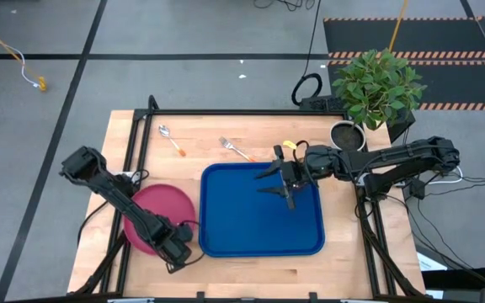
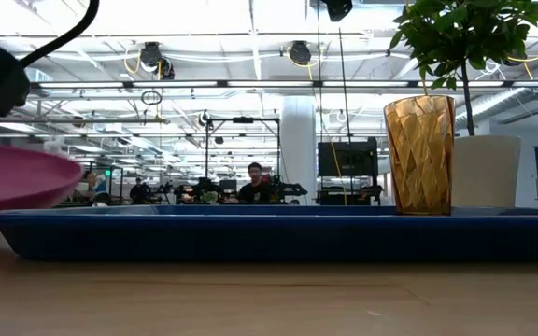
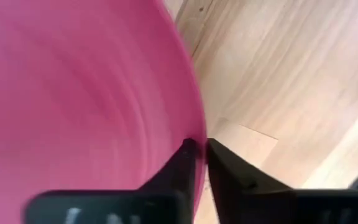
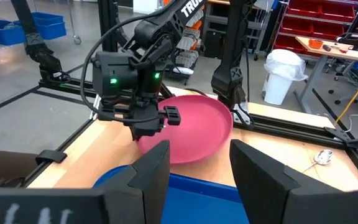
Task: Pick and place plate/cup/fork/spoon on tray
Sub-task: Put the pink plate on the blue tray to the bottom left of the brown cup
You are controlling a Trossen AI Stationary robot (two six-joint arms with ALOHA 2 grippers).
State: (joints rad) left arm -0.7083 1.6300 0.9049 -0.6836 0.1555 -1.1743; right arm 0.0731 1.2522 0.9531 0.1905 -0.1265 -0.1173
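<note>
Plate (image 3: 86, 93) clamped in left jaws | right jaws apart over tray (image 1: 242, 231) | plant (image 1: 377, 84) beyond

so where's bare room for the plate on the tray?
Tray floor is bare on the side nearest the plate, which the left gripper pinches by its rim. Crowded at the far right corner: the open right gripper hovers there.

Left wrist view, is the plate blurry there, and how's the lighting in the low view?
Left wrist view: the plate fills most of the picture, smeared and soft, while the left gripper pinching its rim looks sharper. Low view: bright ceiling lights wash out the top, the cup glows amber against them, and the tray wall is dark.
</note>
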